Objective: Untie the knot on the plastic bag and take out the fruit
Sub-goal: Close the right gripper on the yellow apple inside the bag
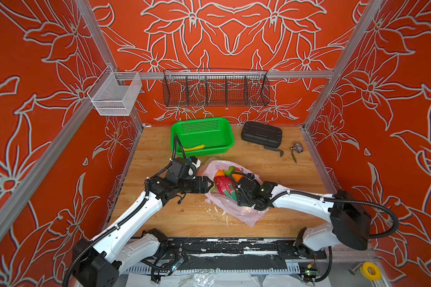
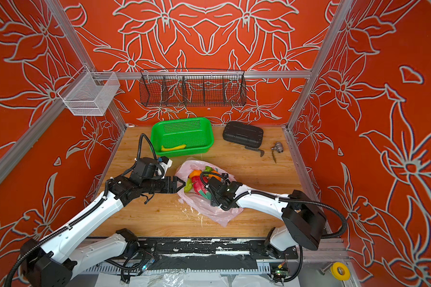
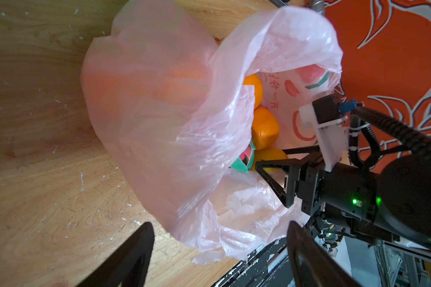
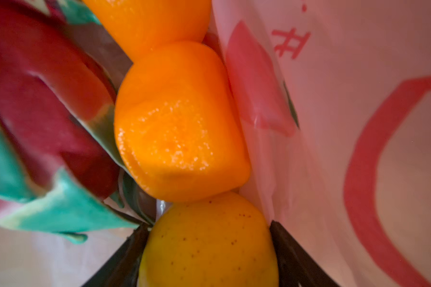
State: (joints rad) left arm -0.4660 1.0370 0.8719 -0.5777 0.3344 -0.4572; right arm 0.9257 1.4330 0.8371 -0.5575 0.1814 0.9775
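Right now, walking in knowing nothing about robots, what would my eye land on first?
Probably the open pink plastic bag in the middle of the table, with a red-and-green dragon fruit and an orange showing inside. The right gripper reaches into it, its jaws on either side of a yellow fruit. Behind, a bright green basket holds one banana.

On the table [image 1: 184,218] the plastic bag [image 1: 237,213] holding fruit [image 1: 223,185] lies before the basket [image 1: 204,138] and case [image 1: 261,134].

Wooden table [image 1: 159,218] with plastic bag [image 1: 244,213], basket [image 1: 199,129]
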